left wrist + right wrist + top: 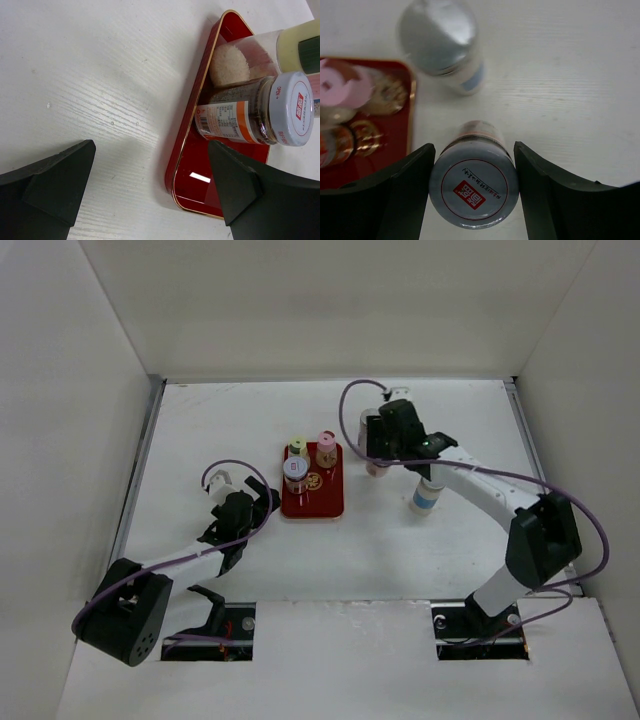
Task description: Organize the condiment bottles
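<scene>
The right pincer (473, 155) is clamped on a white-cap jar (474, 192), one finger on each side, I think to carry it to the red tray (395, 150) just left of it. A silver-cap jar (440, 40) stands ahead. The cap's red square has signs I can't read. The left pincer (150, 160) is wide apart and holds nothing. By its right finger an orange-label jar (240, 117) has print too small to read

surface: we are seeing a flat white wood-grain tabletop (220, 430) | walls: plain white matte panels (330, 300) are enclosing it on three sides | light: soft even light is falling across it
</scene>
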{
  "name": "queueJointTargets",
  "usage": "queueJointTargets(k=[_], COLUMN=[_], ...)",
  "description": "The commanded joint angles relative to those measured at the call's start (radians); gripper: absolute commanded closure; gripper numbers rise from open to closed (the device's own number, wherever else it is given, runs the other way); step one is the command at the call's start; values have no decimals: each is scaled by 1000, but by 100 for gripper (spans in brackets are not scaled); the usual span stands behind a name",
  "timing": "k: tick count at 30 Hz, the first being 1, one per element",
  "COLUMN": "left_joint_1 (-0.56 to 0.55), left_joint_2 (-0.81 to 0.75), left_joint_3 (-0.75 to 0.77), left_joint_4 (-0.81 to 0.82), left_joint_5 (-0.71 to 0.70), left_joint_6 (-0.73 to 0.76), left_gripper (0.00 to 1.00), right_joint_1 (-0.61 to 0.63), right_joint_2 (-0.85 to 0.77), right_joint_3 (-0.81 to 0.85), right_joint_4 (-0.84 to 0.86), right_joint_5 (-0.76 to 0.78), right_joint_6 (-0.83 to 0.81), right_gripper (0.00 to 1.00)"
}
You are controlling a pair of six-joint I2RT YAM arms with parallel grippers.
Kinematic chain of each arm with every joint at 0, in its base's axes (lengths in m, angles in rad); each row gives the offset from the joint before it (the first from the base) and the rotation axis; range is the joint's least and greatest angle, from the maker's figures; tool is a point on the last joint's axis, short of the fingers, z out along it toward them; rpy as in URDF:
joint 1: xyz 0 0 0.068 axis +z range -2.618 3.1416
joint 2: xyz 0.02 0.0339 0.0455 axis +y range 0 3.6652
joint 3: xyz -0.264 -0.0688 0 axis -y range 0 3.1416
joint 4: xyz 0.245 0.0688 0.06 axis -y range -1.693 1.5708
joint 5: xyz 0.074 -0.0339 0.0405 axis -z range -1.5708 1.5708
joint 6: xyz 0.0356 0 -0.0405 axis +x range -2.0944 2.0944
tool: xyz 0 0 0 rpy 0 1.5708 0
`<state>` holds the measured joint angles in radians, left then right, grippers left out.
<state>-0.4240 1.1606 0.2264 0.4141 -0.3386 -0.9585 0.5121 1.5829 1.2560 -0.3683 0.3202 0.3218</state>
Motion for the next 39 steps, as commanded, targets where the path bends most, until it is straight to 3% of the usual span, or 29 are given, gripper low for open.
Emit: queueJointTargets(k=[1,7,13,22,25,30,36,39], left_joint_1=[4,8,8,4,9,14,40,41], left_joint_2=[1,-18,-22,-13,-6,-15,-74,-117], left_joint_3=[-2,-9,-10,-7,-6,-9,-18,-21], left_joint_4=[2,2,0,2,2,2,-5,-5], left_joint_5=[10,10,10,10,10,9,12,15], left_joint_6=[-9,-9,-9,-9,-9,-9,-11,-6], left_gripper=[0,0,0,0,0,0,0,0], right_joint_1=[105,222,249,249,248,249,237,170], right_joint_2=[17,149,278,348,359,290,129,68], right_joint_3=[85,224,325,300,296,273,188,143], right_joint_4=[133,189,172,212,218,215,193,200], right_joint_5=[-35,-70,-63,-24,-23,-20,-10,23], right_joint_6=[28,16,3,2,5,-3,-10,-13], right_gripper=[43,43,42,40,34,13,11,11])
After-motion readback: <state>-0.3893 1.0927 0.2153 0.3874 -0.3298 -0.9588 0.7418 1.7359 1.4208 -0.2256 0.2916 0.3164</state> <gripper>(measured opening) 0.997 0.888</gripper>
